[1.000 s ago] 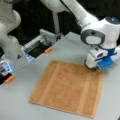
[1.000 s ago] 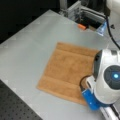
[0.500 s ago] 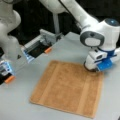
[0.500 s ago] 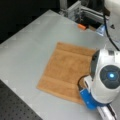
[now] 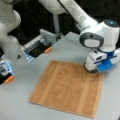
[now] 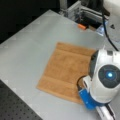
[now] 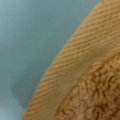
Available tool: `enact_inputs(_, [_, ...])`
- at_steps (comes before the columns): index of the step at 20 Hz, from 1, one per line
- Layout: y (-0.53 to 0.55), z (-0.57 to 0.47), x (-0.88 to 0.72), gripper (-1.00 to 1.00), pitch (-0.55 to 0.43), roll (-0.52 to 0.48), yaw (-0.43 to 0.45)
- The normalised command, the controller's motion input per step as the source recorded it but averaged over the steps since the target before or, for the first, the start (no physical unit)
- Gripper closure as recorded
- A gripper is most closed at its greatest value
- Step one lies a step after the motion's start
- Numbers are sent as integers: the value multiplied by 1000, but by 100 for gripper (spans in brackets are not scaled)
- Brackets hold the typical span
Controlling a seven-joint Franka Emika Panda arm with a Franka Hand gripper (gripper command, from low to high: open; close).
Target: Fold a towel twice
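The towel (image 5: 67, 90) lies flat and unfolded on the grey table (image 5: 62, 51), in a single layer with both paler stripes showing in both front views. The gripper (image 5: 92, 70) is down at the towel's corner toward a front view's top right, at or just above the cloth. Whether its jaws are apart or together cannot be told. The wrist view shows only the towel's ribbed hem (image 7: 75, 65), terry pile and bare table. No containers seen.

No readable text, label or number anywhere.
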Motion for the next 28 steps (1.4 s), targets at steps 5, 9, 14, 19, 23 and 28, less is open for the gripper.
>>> enact_inputs(5, [-42,-232,-156,100,-51,-26,-72])
enact_inputs(9, [-72,-242,-162,100,-59,-30,-37])
enact_inputs(14, [-80,-224,-164,100,-67,-16,-24])
enact_inputs(19, [-82,-173,-170,100,-55,-8,-28])
enact_inputs(23, [-85,-122,-176,100,-48,7,-3])
enact_inputs(28, [-195,53,-210,100,10,27,15])
